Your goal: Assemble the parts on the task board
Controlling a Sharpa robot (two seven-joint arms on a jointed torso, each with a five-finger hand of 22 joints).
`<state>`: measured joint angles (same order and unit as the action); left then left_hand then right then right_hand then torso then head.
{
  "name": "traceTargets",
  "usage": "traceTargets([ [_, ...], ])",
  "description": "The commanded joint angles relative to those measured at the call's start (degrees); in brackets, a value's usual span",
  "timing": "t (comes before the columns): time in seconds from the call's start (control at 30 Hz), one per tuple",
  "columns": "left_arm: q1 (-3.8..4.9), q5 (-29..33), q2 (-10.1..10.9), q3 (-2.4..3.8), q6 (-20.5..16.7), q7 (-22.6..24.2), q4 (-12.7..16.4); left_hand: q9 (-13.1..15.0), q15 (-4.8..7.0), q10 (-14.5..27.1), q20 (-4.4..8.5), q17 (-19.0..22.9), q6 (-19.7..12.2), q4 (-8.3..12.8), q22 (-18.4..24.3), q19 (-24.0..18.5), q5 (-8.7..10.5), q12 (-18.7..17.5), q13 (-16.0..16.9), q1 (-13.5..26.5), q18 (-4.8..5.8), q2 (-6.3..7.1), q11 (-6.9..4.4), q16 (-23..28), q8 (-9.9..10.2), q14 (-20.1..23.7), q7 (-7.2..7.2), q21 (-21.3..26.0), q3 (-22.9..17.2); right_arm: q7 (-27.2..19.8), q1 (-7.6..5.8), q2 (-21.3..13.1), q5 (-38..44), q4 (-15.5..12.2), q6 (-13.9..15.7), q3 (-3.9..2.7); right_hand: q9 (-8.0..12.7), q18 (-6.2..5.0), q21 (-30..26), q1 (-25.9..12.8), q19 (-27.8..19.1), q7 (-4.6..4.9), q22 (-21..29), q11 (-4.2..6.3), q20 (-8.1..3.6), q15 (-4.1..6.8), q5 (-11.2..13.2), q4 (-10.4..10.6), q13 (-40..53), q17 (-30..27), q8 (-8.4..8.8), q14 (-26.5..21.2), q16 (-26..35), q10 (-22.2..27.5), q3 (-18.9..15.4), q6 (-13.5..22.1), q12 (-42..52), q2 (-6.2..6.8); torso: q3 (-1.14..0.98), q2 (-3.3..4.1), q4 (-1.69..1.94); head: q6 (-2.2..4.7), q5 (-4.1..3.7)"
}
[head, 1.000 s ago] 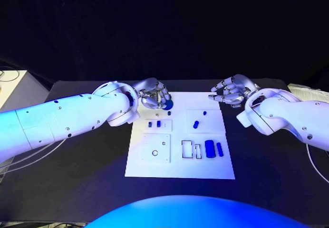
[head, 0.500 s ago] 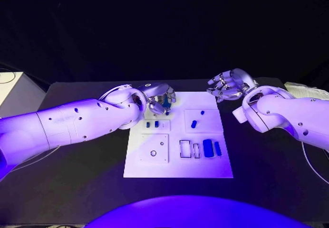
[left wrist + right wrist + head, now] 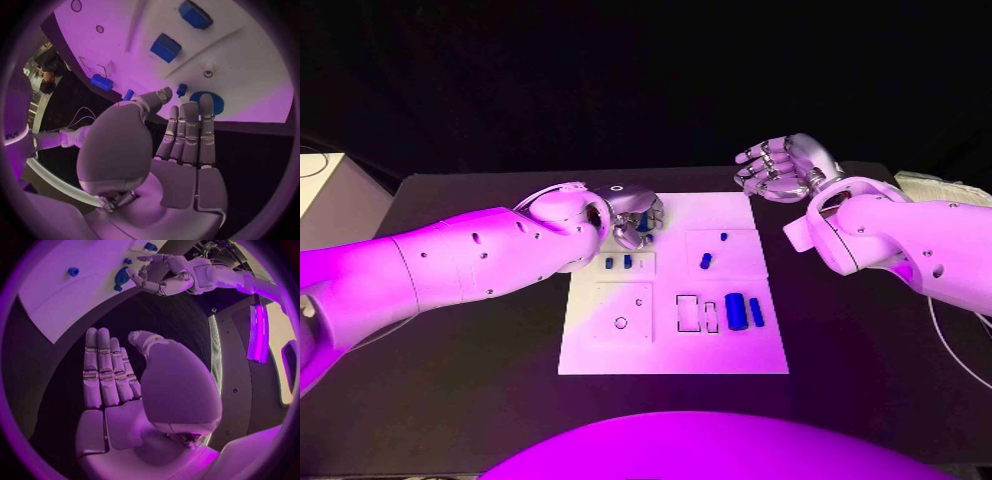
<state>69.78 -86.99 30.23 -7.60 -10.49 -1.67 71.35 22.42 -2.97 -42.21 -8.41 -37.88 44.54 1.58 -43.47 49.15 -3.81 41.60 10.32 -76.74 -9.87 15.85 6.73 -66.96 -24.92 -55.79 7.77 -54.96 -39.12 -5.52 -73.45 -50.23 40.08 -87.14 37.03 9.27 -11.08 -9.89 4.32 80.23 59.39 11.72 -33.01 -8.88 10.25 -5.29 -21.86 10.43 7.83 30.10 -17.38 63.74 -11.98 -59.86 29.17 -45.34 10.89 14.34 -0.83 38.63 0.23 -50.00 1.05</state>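
Both my hands hover at the far end of the white task board [image 3: 733, 350] on the black counter [image 3: 459, 390].

My left hand [image 3: 635, 213] hangs over the board's far left corner, fingers straight and together, reaching toward a round blue part [image 3: 208, 101] and a small blue peg [image 3: 181, 90]; it seems to hold nothing, though its fingertips partly hide the spot. My right hand [image 3: 782, 168] hovers beyond the far right corner with fingers extended and nothing in it. More blue parts [image 3: 736, 311] lie in the board's recesses nearer me.
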Motion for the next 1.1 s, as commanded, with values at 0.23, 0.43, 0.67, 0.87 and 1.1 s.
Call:
traceTargets([
  [0.23,-0.03,-2.27,-0.66,-0.01,3.36,-1.29,-0.54,-0.69,0.25,-0.68,-0.05,0.29,0.94,0.09,-0.23,0.65,0.11,-0.14,-0.42,-0.40,-0.66,-0.27,-0.16,-0.73,0.44,-0.40,0.08,-0.45,0.07,-9.43,0.01,0.40,-7.16,0.56,1.24,-0.02,0.27,-0.43,-0.77,-1.44,-3.85,1.49,6.22,-0.80,2.40,-1.51,0.19,-2.48,-3.80,-4.80,0.52,-2.97,4.79,1.00,1.18,0.90,-1.23,-0.72,-0.02,-0.06,0.08,0.00,-0.07],
  [0.43,-0.06,-2.14,-1.00,-0.02,4.41,-0.72,-1.01,-1.81,0.59,-2.53,0.18,0.78,2.77,0.24,-0.81,0.90,0.10,-0.13,-1.17,-0.75,-0.70,-0.77,-0.57,-2.06,0.85,-0.59,-0.13,-1.26,-0.65,-9.81,0.01,0.49,-7.60,0.50,1.13,-0.02,0.32,-0.44,-0.76,-1.71,-4.01,1.70,6.95,-0.97,2.60,-1.68,0.21,-2.70,-4.05,-5.30,0.59,-3.04,5.12,1.11,1.24,0.97,-1.33,-0.80,-0.03,-0.07,0.04,0.00,-0.10],
  [0.67,-0.27,-2.07,-1.31,-0.02,4.59,-0.20,-1.63,-3.15,1.21,-5.38,0.69,1.38,5.16,0.48,-1.84,0.99,0.12,-0.92,-2.40,-0.88,-0.67,-1.30,-1.28,-4.06,1.71,-0.81,-0.52,-2.61,-1.45,-9.79,0.01,0.46,-7.70,0.29,1.02,-0.02,0.35,-0.44,-0.75,-1.89,-4.11,1.86,7.40,-1.10,2.73,-1.80,0.22,-2.83,-4.13,-5.60,0.63,-3.08,5.30,1.23,1.23,1.01,-1.39,-0.81,-0.02,-0.06,0.06,0.00,-0.24],
  [0.87,-0.35,-1.90,-1.46,-0.02,4.55,0.07,-1.97,-3.91,1.40,-6.76,0.92,1.58,6.32,0.58,-2.53,0.94,0.14,-2.38,-3.48,-0.89,-0.66,-1.83,-1.49,-5.15,2.48,-1.05,-0.31,-3.48,-1.94,-9.75,0.00,0.50,-7.73,0.11,0.91,-0.02,0.37,-0.44,-0.75,-2.00,-4.15,1.93,7.62,-1.16,2.79,-1.85,0.22,-2.88,-4.16,-5.73,0.66,-3.11,5.39,1.29,1.21,1.03,-1.42,-0.82,0.00,-0.09,0.10,0.00,-0.26],
  [1.1,-0.36,-1.44,-1.48,-0.02,4.44,0.69,-2.05,-4.72,1.55,-10.30,1.03,0.28,8.49,0.90,-3.58,0.93,0.17,-5.68,-5.31,-0.90,-0.66,-2.45,-1.74,-7.50,3.76,-3.04,-0.18,-4.81,-2.22,-9.68,0.01,0.63,-7.73,0.12,0.77,-0.02,0.38,-0.44,-0.76,-2.13,-4.21,2.00,7.85,-1.21,2.85,-1.91,0.22,-2.91,-4.17,-5.88,0.67,-3.15,5.49,1.34,1.20,1.04,-1.44,-0.85,-0.02,-0.12,0.13,0.00,-0.26],
])
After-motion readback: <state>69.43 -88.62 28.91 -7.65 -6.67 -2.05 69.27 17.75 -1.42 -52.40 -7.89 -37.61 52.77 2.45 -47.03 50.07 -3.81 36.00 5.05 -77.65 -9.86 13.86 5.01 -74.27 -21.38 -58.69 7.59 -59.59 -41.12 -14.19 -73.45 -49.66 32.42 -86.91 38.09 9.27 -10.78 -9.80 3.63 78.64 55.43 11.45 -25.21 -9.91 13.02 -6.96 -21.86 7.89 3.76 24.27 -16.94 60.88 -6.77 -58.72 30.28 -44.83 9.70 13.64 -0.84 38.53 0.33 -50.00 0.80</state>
